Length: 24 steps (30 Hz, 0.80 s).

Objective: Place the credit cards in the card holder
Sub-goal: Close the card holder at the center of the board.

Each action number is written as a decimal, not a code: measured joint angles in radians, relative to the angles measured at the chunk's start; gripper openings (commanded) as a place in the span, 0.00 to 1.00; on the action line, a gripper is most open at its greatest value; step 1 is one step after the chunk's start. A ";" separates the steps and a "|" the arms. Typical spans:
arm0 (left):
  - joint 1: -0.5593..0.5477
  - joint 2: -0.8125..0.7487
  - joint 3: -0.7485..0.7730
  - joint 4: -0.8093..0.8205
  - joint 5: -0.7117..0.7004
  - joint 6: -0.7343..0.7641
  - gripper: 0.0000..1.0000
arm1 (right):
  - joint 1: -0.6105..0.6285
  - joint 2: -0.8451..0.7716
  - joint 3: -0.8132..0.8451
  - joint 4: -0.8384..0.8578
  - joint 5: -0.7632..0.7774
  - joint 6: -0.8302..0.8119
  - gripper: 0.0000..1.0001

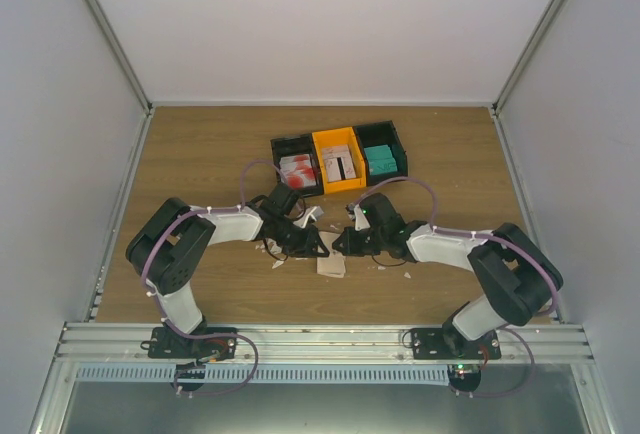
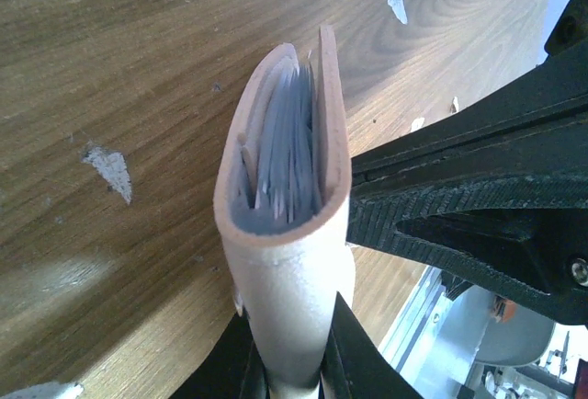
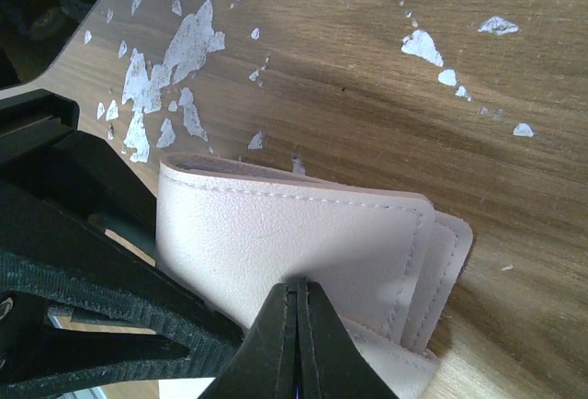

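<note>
The beige card holder (image 2: 289,261) is folded and stands on edge just above the wood table. My left gripper (image 2: 289,371) is shut on its spine end. Grey pocket edges show inside its open end; I cannot tell whether a card is in there. My right gripper (image 3: 299,293) is shut with nothing between its fingers, and its tips press on the card holder's (image 3: 294,224) outer face. In the top view both grippers, left (image 1: 315,246) and right (image 1: 340,244), meet over the card holder (image 1: 332,266) at the table's middle. Credit cards lie in the back bins: red-and-white (image 1: 298,168), pale (image 1: 338,162), teal (image 1: 381,160).
Joined bins, black (image 1: 290,144) and orange (image 1: 332,137), stand at the back centre. Small white scraps (image 3: 175,59) are scattered on the wood around the grippers, with one more scrap (image 2: 108,165) to the right. White walls close in the table on three sides.
</note>
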 measured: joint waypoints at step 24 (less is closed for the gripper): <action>0.012 0.029 0.000 0.002 0.010 0.005 0.00 | 0.003 0.026 0.000 0.024 -0.019 -0.080 0.00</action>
